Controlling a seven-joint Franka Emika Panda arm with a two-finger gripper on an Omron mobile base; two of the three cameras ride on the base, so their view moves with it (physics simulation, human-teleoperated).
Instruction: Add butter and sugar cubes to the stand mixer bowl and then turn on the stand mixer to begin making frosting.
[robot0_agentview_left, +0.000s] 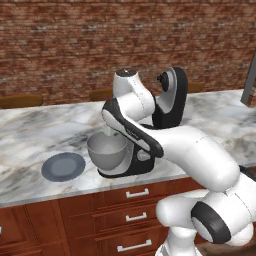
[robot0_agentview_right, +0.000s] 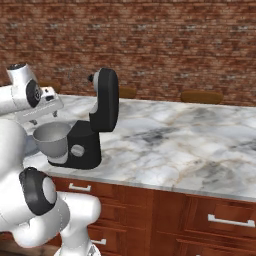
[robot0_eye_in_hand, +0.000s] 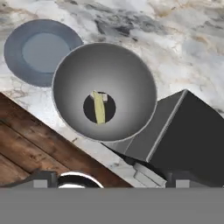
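Step in hand: judging by the bowl's contents, loading looked done or nearly so, and switching the mixer on seemed the next job.
Doing it well: the arm would need to rise clear of the bowl rim first, then swing round behind the raised mixer head and push it down, so as not to knock the bowl off its seat.

Left base view — mixer (robot0_agentview_left: 167, 100): stood near the front edge of the counter (robot0_agentview_left: 30, 130), head tilted up and back.
Left base view — bowl (robot0_agentview_left: 106, 151): sat on the mixer's base, just right of the plate (robot0_agentview_left: 63, 166), not touching it.
Left base view — arm: reached over the bowl, its wrist hiding the fingers.

Right base view — bowl (robot0_agentview_right: 52, 137): open-topped, below the raised head.
Right base view — knob (robot0_agentview_right: 77, 150): faced the front edge, unobstructed on that side.
Right base view — gripper (robot0_agentview_right: 34, 120): hung just above the bowl's far rim; finger spread could not be told.

Hand view — butter (robot0_eye_in_hand: 99, 107): lay on the bowl bottom, across the dark centre disc.
Hand view — sugar cube (robot0_eye_in_hand: 104, 97): a small pale block touching the butter's upper end; whether more cubes were there, too small to tell.
Hand view — plate (robot0_eye_in_hand: 40, 50): bare, beside the bowl rim.
Hand view — fingers: two dark tips showed wide apart at the bottom edge, suggesting a spread hand holding and touching nothing.
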